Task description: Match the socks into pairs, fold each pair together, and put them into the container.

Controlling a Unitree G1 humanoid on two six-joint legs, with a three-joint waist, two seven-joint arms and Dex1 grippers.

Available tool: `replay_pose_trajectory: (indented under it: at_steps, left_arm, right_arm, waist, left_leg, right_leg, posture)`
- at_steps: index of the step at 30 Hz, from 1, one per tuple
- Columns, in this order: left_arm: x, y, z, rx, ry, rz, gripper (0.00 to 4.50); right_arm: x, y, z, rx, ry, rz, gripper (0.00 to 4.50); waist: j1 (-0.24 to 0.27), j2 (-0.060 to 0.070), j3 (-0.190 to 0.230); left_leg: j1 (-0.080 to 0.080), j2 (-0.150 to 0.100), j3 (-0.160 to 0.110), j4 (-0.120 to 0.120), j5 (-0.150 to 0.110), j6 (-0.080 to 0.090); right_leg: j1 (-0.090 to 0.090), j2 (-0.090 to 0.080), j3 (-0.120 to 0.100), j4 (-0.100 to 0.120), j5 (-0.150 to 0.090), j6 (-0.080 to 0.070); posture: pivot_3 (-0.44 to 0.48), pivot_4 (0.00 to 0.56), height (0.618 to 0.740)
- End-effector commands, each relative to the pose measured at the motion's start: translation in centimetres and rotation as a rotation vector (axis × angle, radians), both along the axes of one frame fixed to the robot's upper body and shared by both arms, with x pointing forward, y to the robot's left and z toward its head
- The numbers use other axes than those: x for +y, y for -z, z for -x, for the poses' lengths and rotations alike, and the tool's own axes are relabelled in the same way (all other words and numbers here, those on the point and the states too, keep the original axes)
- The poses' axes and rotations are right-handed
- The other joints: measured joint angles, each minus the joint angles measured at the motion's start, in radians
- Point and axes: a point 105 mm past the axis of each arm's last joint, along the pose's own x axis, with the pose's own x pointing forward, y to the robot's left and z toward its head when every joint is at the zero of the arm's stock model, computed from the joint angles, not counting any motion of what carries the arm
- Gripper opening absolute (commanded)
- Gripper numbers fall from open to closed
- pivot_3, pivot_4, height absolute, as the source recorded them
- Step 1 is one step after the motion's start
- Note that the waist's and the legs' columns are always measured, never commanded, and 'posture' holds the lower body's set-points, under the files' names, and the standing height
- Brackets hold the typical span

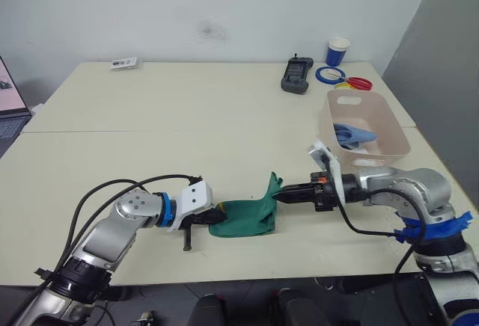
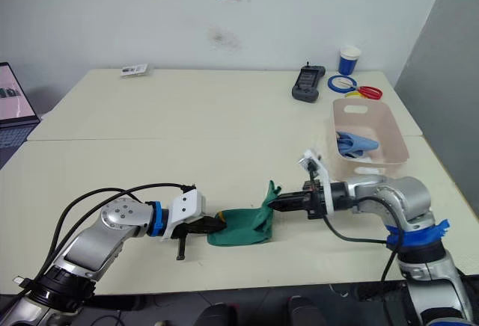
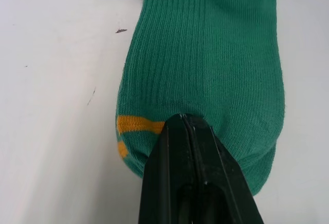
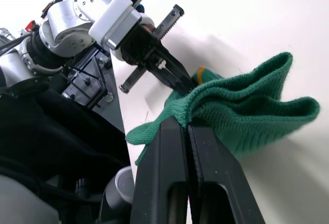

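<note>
Two grippers pinch a pair of green socks (image 1: pixel 245 217) between them near the front edge of the table (image 1: pixel 150 139). On my left, the left gripper (image 1: pixel 215 215) has its black fingers pressed together on the socks' rounded toe end, where I see yellow stripes (image 3: pixel 134 124) across fine ribbed knit. That end lies flat on the smooth, pale tabletop. To the right the fabric bunches and rises into a peak, and there my right gripper (image 1: pixel 278 197) nips the raised cuff edge with its fingers closed on it; the knit hangs from them in soft folds in the right wrist view.

Further right, toward the table's right edge, sits the container (image 1: pixel 365 126), a pale pink-beige tub with rounded corners and a slot handle. A light blue sock (image 1: pixel 352 133) lies crumpled inside it, with something white beside it that I cannot make out.

Beyond the tub, at the far right corner, stand a black handset (image 1: pixel 297 75), a blue cup (image 1: pixel 337 51) and blue, yellow and red rings (image 1: pixel 343 78). A seam runs across the table well behind the socks, and the wide surface to the left and behind is open, with a small card (image 1: pixel 124 63) at the far edge.
</note>
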Motion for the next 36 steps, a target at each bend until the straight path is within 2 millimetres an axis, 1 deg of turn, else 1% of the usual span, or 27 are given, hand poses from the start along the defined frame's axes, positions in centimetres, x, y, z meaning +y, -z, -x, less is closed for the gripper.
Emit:
replay_pose_trajectory:
  at_steps: [1, 2, 4, 7, 11, 14, 15, 17, 22, 23, 26, 29, 31, 34, 36]
  left_arm:
    - [0.6, 2.1, 0.3, 0.079, -0.043, -0.048, 0.00]
    - [0.6, 2.1, 0.2, 0.079, -0.044, -0.047, 0.00]
    - [0.5, 2.1, 0.1, 0.082, -0.042, -0.045, 0.00]
    - [0.4, 2.1, 0.1, 0.082, -0.040, -0.046, 0.00]
    - [0.4, 2.1, 0.0, 0.082, -0.045, -0.044, 0.00]
    - [0.6, 2.1, 0.1, 0.085, -0.048, -0.047, 0.00]
    - [0.7, 2.2, 0.2, 0.086, -0.049, -0.048, 0.00]
    - [0.8, 2.2, 0.2, 0.087, -0.051, -0.050, 0.00]
    - [0.7, 2.2, 0.1, 0.083, -0.054, -0.048, 0.00]
    - [0.7, 2.2, 0.1, 0.081, -0.053, -0.049, 0.00]
    - [0.7, 2.2, 0.0, 0.079, -0.052, -0.049, 0.00]
    - [0.7, 2.2, 0.1, 0.075, -0.047, -0.052, 0.00]
    - [0.7, 2.1, 0.1, 0.074, -0.044, -0.053, 0.00]
    - [0.8, 2.0, 0.1, 0.072, -0.043, -0.053, 0.00]
    - [0.8, 2.0, 0.1, 0.072, -0.043, -0.054, 0.00]
  right_arm:
    - [2.4, -0.7, 0.1, -0.050, -0.054, -0.022, 0.04]
    - [3.1, -0.6, 0.1, -0.053, -0.070, -0.023, 0.04]
    - [4.7, 0.4, 0.1, -0.059, -0.103, -0.007, 0.04]
    - [6.1, 1.6, -0.1, -0.060, -0.122, 0.011, 0.04]
    - [6.6, 2.4, -0.3, -0.074, -0.145, 0.033, 0.04]
    - [6.8, 2.5, -0.4, -0.081, -0.148, 0.030, 0.04]
    - [6.9, 2.3, -0.4, -0.078, -0.144, 0.016, 0.49]
    - [7.1, 1.0, -0.3, -0.050, -0.138, -0.052, 1.02]
    - [6.6, -1.2, -0.1, -0.005, -0.119, -0.134, 2.81]
    - [6.2, -1.4, -0.1, -0.002, -0.110, -0.137, 3.23]
    - [4.2, -1.1, -0.5, 0.006, -0.051, -0.103, 4.22]
    - [2.3, -0.5, -0.8, 0.016, 0.020, -0.061, 4.22]
    - [0.7, 0.3, -0.9, 0.061, 0.096, -0.013, 4.22]
    - [-0.9, 2.1, 0.0, 0.124, 0.144, 0.068, 4.22]
    - [-1.3, 3.1, 0.5, 0.152, 0.166, 0.106, 4.22]
  waist:
    - [0.001, 0.001, -0.001]
    - [0.001, 0.001, -0.001]
    - [0.001, 0.001, -0.001]
    - [0.002, 0.001, -0.002]
    - [0.003, 0.001, -0.002]
    - [0.003, 0.002, -0.002]
    - [0.002, 0.002, -0.002]
    - [0.002, 0.002, -0.003]
    - [0.002, 0.002, -0.003]
    - [0.002, 0.002, -0.003]
    - [0.002, 0.002, -0.003]
    - [0.003, 0.002, -0.003]
    - [0.002, 0.002, -0.003]
    - [0.002, 0.002, -0.003]
    - [0.001, 0.002, -0.003]
  left_leg:
    - [0.000, 0.000, 0.000, 0.000, 0.000, 0.000]
    - [0.000, 0.000, 0.000, 0.000, 0.000, 0.000]
    - [-0.001, 0.000, 0.000, 0.000, 0.000, 0.000]
    - [-0.001, 0.000, 0.000, 0.000, 0.000, 0.000]
    - [-0.001, 0.000, 0.000, 0.000, 0.000, 0.000]
    - [-0.001, 0.000, 0.000, 0.000, 0.000, 0.000]
    - [-0.001, 0.000, 0.000, 0.000, 0.000, 0.000]
    - [-0.001, 0.000, 0.000, 0.000, 0.000, 0.000]
    - [-0.001, 0.000, 0.000, 0.000, 0.000, 0.000]
    - [-0.001, 0.000, 0.000, 0.000, 0.000, 0.000]
    - [-0.001, 0.000, 0.000, 0.000, 0.000, 0.000]
    - [-0.001, 0.000, 0.000, 0.000, 0.000, 0.000]
    - [-0.001, 0.000, 0.000, 0.000, 0.000, 0.000]
    - [-0.001, 0.000, 0.000, 0.000, 0.000, 0.000]
    - [-0.001, 0.000, 0.000, 0.000, 0.000, 0.000]
  right_leg:
    - [0.000, 0.000, 0.000, 0.000, 0.000, 0.000]
    - [0.000, 0.000, 0.000, 0.000, 0.000, 0.000]
    - [0.000, 0.000, 0.000, 0.000, 0.000, 0.000]
    - [0.000, 0.000, 0.000, -0.001, 0.000, 0.000]
    - [0.000, 0.000, 0.000, -0.001, 0.000, 0.000]
    - [0.000, 0.000, 0.000, -0.001, 0.000, 0.000]
    - [0.000, 0.000, 0.000, -0.001, 0.000, 0.000]
    - [0.000, 0.000, -0.001, 0.000, 0.000, 0.000]
    - [0.000, 0.000, -0.001, 0.000, 0.000, 0.000]
    - [0.000, 0.000, 0.000, 0.000, 0.000, 0.000]
    - [0.000, 0.000, -0.001, 0.000, 0.000, 0.000]
    - [0.000, 0.000, -0.001, -0.001, 0.000, 0.000]
    - [0.000, -0.001, 0.000, -0.001, 0.000, 0.000]
    - [0.000, -0.001, 0.000, 0.000, 0.000, 0.000]
    - [0.000, -0.001, 0.000, -0.001, 0.000, 0.000]
  posture:
    - [0.000, 0.150, 0.740]
    - [0.000, 0.150, 0.740]
    - [0.000, 0.150, 0.740]
    - [0.000, 0.150, 0.740]
    - [0.000, 0.150, 0.740]
    - [0.000, 0.150, 0.740]
    - [0.000, 0.150, 0.740]
    - [0.000, 0.150, 0.740]
    - [0.000, 0.150, 0.740]
    - [0.000, 0.150, 0.740]
    - [0.000, 0.150, 0.740]
    - [0.000, 0.150, 0.740]
    - [0.000, 0.150, 0.740]
    - [0.000, 0.150, 0.740]
    - [0.000, 0.150, 0.740]
